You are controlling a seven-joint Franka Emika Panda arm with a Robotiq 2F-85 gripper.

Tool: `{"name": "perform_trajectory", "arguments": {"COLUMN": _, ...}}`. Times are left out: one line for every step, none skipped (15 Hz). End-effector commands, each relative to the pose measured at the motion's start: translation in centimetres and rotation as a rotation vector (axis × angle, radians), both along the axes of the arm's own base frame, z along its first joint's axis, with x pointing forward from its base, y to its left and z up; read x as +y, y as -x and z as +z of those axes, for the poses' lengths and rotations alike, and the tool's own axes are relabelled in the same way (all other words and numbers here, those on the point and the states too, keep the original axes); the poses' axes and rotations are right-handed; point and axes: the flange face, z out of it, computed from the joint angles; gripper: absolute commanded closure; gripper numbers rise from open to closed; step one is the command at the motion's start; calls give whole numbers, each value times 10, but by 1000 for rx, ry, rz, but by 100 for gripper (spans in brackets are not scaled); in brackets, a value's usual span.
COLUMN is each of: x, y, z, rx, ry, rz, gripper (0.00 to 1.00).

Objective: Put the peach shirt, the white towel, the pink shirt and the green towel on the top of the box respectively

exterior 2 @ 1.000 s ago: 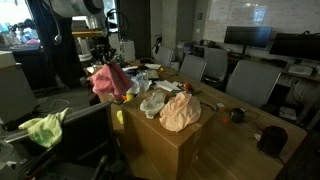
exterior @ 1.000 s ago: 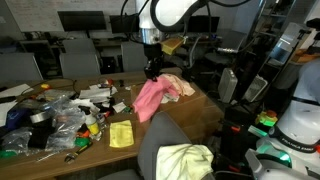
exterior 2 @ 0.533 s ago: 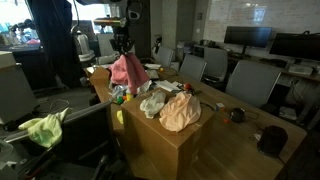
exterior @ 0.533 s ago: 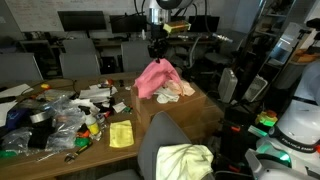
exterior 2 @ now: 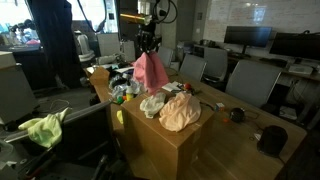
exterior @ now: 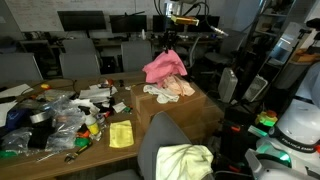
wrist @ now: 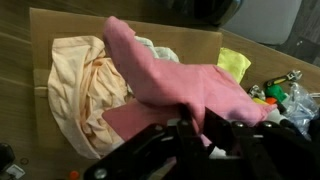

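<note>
**Pink shirt held up above the box**

Surroundings: A long wooden worktop is seen in an exterior view, crowded at one end with a heap of plastic bags and small items. A yellow cloth is laid flat near that heap. An office chair is parked in the foreground, and a green towel is draped over it. The same towel is found well apart from the box in an exterior view. Grey chairs and dark monitors are lined up behind. Only the pink shirt is seen between the tool and the box top.

Container: A cardboard box is set at the worktop's end. On its top the peach shirt is bunched, with the white towel touching it on the side nearer the clutter. In the wrist view the peach shirt is spread over much of the box top.

Task item and tool: The tool is clamped on the pink shirt, gripped at its upper edge. The shirt is hung straight below the tool, its lower part still on the box top and against the two cloths lying there. In the wrist view the fabric is pinched between the tool's fingers.
</note>
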Motion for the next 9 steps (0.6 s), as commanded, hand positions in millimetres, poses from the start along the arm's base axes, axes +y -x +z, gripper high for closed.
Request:
{"name": "perform_trajectory", "arguments": {"x": -37, "y": -13, "z": 11, "rx": 2, "ry": -43, "rz": -97, "gripper": 96}}
{"name": "perform_trajectory", "arguments": {"x": -46, "y": -13, "z": 12, "rx": 1, "ry": -52, "rz": -121, "gripper": 96}}
{"name": "perform_trajectory", "arguments": {"x": -57, "y": -15, "z": 11, "rx": 5, "ry": -63, "rz": -143, "gripper": 96}}
{"name": "perform_trajectory", "arguments": {"x": -66, "y": -16, "z": 11, "rx": 6, "ry": -76, "rz": -167, "gripper": 96}}
{"name": "perform_trajectory", "arguments": {"x": -75, "y": -16, "z": 10, "rx": 11, "ry": -92, "rz": -186, "gripper": 96}}
{"name": "perform_trajectory", "arguments": {"x": -83, "y": -17, "z": 9, "rx": 12, "ry": -108, "rz": -202, "gripper": 96}}
{"name": "perform_trajectory", "arguments": {"x": -91, "y": -17, "z": 8, "rx": 16, "ry": -125, "rz": -218, "gripper": 95}}
{"name": "perform_trajectory", "arguments": {"x": -97, "y": -17, "z": 7, "rx": 17, "ry": -141, "rz": -227, "gripper": 95}}
{"name": "perform_trajectory", "arguments": {"x": -102, "y": -17, "z": 6, "rx": 19, "ry": -160, "rz": -235, "gripper": 59}}
